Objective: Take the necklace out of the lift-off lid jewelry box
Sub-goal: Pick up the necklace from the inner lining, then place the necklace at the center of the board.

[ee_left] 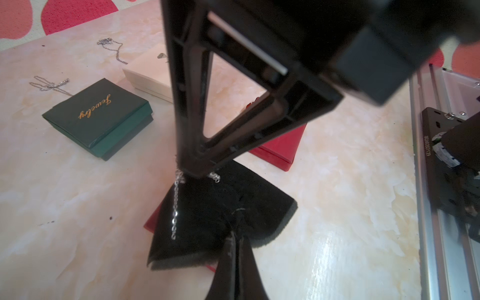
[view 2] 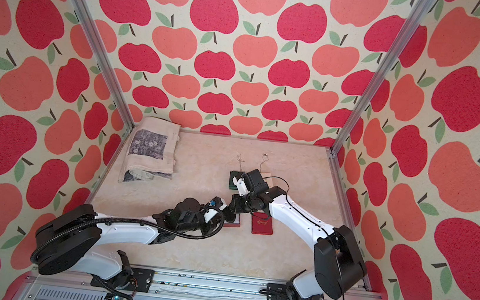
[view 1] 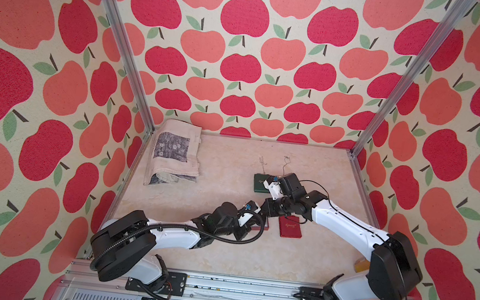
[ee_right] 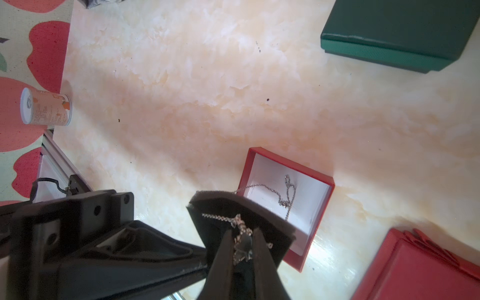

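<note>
The red jewelry box base [ee_right: 288, 165] sits open on the table, its white inside showing. A black foam pad [ee_left: 220, 202] hangs tilted just above it, with my left gripper [ee_left: 235, 233] shut on the pad's edge. The silver necklace [ee_right: 242, 241] lies across the pad; part of its chain trails down into the box. My right gripper [ee_right: 242, 231] is shut on the pendant at the pad's top edge. The red lid [view 1: 290, 226] lies beside the base. In both top views the two grippers meet over the box and hide it.
A green jewelry box [ee_left: 98, 117] and a white box [ee_left: 150, 75] stand farther back, with two loose chains [view 1: 262, 162] near them. A folded cloth [view 1: 175, 155] lies at the back left. A small can [ee_right: 45, 106] lies against the left wall.
</note>
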### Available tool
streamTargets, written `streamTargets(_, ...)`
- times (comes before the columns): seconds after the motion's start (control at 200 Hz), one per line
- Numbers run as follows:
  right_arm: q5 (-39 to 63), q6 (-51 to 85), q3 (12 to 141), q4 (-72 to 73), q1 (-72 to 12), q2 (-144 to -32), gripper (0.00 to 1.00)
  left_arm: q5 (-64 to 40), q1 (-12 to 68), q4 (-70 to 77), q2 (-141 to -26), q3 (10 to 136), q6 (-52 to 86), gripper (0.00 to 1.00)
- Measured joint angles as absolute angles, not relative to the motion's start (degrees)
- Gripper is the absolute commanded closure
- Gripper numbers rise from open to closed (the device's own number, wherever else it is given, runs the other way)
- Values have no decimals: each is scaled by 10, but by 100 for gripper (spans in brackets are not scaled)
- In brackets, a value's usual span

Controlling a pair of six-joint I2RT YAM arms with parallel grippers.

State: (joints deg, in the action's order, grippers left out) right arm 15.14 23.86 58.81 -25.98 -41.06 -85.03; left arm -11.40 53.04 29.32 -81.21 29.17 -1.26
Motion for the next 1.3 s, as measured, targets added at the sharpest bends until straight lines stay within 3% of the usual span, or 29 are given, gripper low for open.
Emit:
streamTargets(0.61, 128, 238, 629, -237, -399, -842, 86, -196, 539, 296, -740, 259, -30, 100)
streamTargets(1.301, 112, 209, 726, -237, -394, -891, 86, -223, 543, 291, -535, 199, -30, 100)
